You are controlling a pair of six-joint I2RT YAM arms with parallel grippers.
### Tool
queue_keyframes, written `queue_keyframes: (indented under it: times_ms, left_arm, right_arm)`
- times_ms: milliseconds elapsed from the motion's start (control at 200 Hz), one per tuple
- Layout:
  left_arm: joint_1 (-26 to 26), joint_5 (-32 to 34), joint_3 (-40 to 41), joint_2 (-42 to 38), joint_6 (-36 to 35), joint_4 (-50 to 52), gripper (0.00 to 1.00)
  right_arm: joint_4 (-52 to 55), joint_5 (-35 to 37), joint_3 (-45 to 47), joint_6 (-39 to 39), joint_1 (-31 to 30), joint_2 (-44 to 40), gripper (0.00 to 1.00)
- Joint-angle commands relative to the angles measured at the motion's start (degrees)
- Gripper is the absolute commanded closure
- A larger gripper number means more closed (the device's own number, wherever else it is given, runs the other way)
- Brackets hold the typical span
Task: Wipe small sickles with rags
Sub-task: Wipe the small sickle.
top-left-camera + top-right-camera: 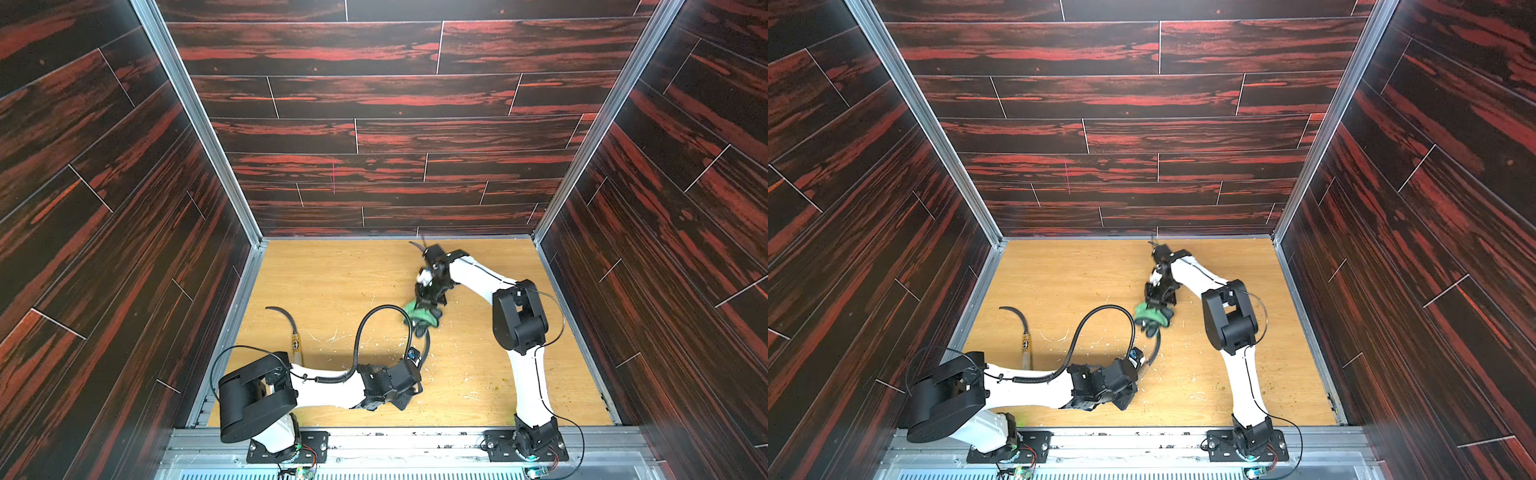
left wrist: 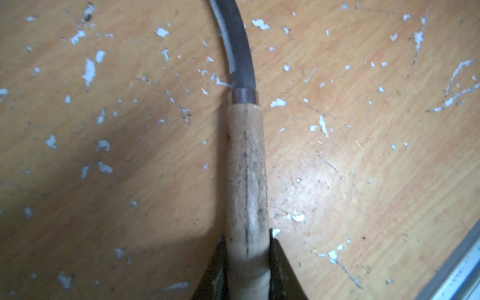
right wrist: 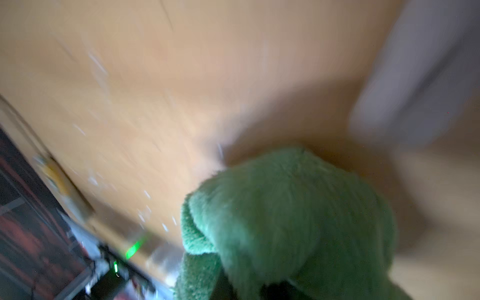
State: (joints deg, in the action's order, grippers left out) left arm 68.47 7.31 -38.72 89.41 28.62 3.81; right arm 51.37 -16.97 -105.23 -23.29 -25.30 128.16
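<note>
My left gripper (image 2: pixel 246 241) is shut on the pale wooden handle of a small sickle (image 2: pixel 246 166). Its dark curved blade (image 1: pixel 425 347) rises toward the green fluffy rag (image 1: pixel 420 315). My right gripper (image 1: pixel 428 309) is shut on that rag (image 3: pixel 285 220), which bunches over the far end of the blade and hides the fingers in the right wrist view. A second sickle (image 1: pixel 296 345) with a yellow-black label band lies flat on the table at the left. Behind the right wrist, by the back wall, a thin dark blade tip (image 1: pixel 415 245) pokes out from a third sickle.
The wooden table (image 1: pixel 332 282) is scratched and flecked with white chips. A black ribbed cable (image 1: pixel 360 332) loops up from the left arm between the lying sickle and the held one. Dark panel walls close in three sides, and a metal rail (image 1: pixel 415 440) runs along the front.
</note>
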Motion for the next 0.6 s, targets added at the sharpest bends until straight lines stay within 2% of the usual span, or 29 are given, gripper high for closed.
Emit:
queue_keyframes:
  times_ms: [0, 135, 276, 591]
  left_arm:
    - [1.98, -4.48, -0.14, -1.05, -0.71, 3.92, 1.00]
    - [1.95, -4.16, 0.58, -0.79, 1.31, 2.11, 1.00]
    - [2.01, -3.24, 0.11, -0.59, 1.70, 2.47, 1.00]
    - [1.91, -1.40, -2.28, 1.40, 2.00, 4.46, 1.00]
  right_arm:
    - [-9.20, 1.87, -2.49, 1.20, 2.36, -0.49, 1.00]
    - [-9.12, 2.33, 1.67, 2.31, 2.35, -5.98, 1.00]
    - [-11.86, 2.38, 10.01, 2.48, 2.34, -13.15, 1.00]
    - [-12.46, 2.01, 26.06, 2.06, 1.97, -33.81, 1.00]
